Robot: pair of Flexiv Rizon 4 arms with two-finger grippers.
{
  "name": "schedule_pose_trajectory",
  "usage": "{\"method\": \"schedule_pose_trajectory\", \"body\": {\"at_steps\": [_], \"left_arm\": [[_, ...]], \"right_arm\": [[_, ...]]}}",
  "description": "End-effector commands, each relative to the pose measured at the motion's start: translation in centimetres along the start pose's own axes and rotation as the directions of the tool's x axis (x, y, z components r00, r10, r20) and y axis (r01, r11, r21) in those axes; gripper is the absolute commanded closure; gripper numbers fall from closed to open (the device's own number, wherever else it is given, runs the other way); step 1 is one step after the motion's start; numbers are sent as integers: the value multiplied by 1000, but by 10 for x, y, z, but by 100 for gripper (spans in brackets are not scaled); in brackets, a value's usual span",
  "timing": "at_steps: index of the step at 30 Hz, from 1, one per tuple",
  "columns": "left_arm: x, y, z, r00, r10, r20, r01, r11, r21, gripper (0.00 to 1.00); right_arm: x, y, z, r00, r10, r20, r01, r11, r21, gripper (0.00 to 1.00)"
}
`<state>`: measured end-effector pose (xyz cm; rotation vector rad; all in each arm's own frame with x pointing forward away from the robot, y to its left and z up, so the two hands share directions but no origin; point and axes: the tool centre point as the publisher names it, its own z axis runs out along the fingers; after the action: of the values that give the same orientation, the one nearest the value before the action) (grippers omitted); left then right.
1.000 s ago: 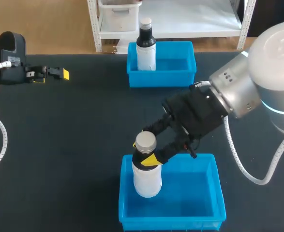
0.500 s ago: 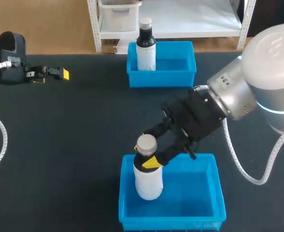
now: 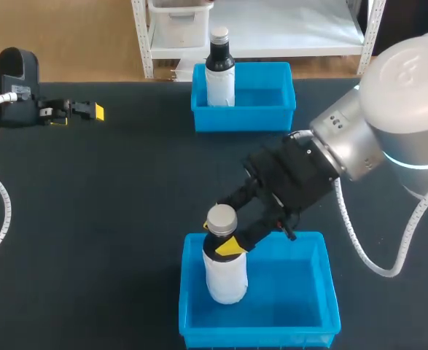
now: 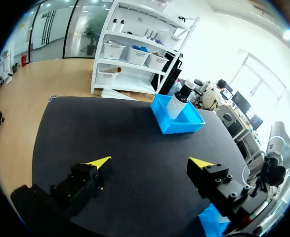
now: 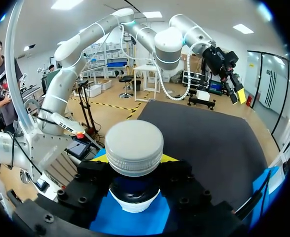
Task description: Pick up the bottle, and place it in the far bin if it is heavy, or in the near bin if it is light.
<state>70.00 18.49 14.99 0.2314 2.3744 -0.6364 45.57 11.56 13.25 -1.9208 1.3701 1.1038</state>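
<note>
The bottle (image 3: 223,268), white-labelled with a grey cap, stands upright in the left part of the near blue bin (image 3: 286,284); whether its base touches the bin floor I cannot tell. My right gripper (image 3: 218,238) is shut on its dark neck just under the cap. In the right wrist view the cap (image 5: 134,147) sits between the fingers, with blue bin (image 5: 130,224) below. My left gripper (image 3: 90,111) rests far off at the table's left edge, open and holding nothing (image 4: 149,162).
The far blue bin (image 3: 261,98) at the table's back holds another dark bottle with a white label (image 3: 220,69) in its left corner. The left wrist view shows that bin (image 4: 182,123) ahead of the fingers. Dark tabletop lies between the bins.
My right gripper has shifted the bottle slightly lower and nearer, deeper into the near bin. The left arm has not moved.
</note>
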Motion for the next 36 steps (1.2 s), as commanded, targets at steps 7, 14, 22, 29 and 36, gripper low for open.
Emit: {"method": "schedule_pose_trajectory", "body": {"at_steps": [7,14,22,29,36], "left_arm": [[0,0,0,1000,0,0,0,1000,0,0],[0,0,0,1000,0,0,0,1000,0,0],[0,0,0,1000,0,0,0,1000,0,0],[0,0,0,1000,0,0,0,1000,0,0],[0,0,0,1000,0,0,0,1000,0,0]], "right_arm": [[4,-1,0,1000,13,-2,-13,1000,-15,0],[5,-1,-5,1000,22,-13,-22,1000,-19,0],[13,1,-36,997,54,-63,-53,998,16,0],[27,-5,-74,986,112,-125,-101,991,93,0],[44,-32,-111,965,234,-117,-204,953,224,0]]}}
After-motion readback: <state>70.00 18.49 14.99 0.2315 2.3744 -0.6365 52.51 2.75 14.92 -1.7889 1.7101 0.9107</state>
